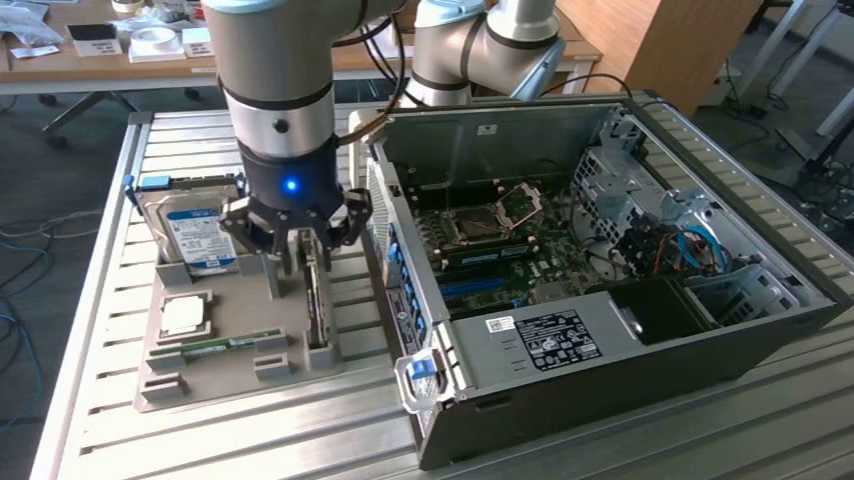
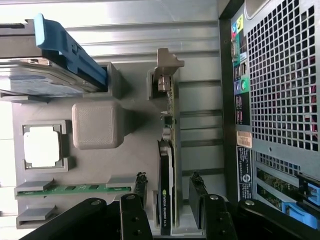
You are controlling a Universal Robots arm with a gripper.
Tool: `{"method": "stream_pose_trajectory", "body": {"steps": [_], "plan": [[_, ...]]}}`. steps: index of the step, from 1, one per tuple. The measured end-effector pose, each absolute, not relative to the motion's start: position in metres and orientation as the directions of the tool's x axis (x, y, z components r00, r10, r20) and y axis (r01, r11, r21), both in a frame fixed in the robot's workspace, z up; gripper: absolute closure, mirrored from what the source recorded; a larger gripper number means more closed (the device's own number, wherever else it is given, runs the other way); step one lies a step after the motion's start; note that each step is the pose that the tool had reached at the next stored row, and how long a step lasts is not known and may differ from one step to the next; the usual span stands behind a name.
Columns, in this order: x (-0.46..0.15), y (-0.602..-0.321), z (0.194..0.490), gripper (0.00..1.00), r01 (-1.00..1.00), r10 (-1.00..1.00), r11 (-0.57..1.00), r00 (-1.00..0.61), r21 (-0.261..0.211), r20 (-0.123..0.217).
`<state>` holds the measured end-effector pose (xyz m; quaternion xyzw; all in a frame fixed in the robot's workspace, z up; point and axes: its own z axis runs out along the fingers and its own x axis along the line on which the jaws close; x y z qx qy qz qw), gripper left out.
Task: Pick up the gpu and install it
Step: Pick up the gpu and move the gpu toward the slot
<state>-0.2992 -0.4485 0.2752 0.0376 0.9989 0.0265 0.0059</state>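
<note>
One arm's gripper (image 1: pixel 304 262) (image 2: pixel 168 194) hung over one grey tray (image 1: pixel 220 388) (image 2: pixel 131 100) on the table (image 1: pixel 267 445). The tray carried four parts: one hard drive (image 1: pixel 194 235) (image 2: pixel 45 80), one processor (image 1: pixel 183 316) (image 2: pixel 42 146), one RAM stick (image 1: pixel 220 347) (image 2: pixel 75 189) and one gpu (image 1: pixel 315 312) (image 2: pixel 165 170), standing on edge in its slot. The jaws stood wide, one finger on each side of the gpu; the wrist view revealed a gap on both sides. The exterior view showed the motherboard (image 1: pixel 507 240) inside one open computer case (image 1: pixel 641 345) (image 2: pixel 280 75), just beside the tray.
</note>
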Motion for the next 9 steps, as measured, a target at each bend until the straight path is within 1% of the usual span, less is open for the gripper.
{"method": "stream_pose_trajectory", "body": {"steps": [9], "plan": [[-0.297, -0.4484, 0.2644, 0.53, 0.075, 0.075, 0.996, -0.997, 0.053, -0.009]]}}
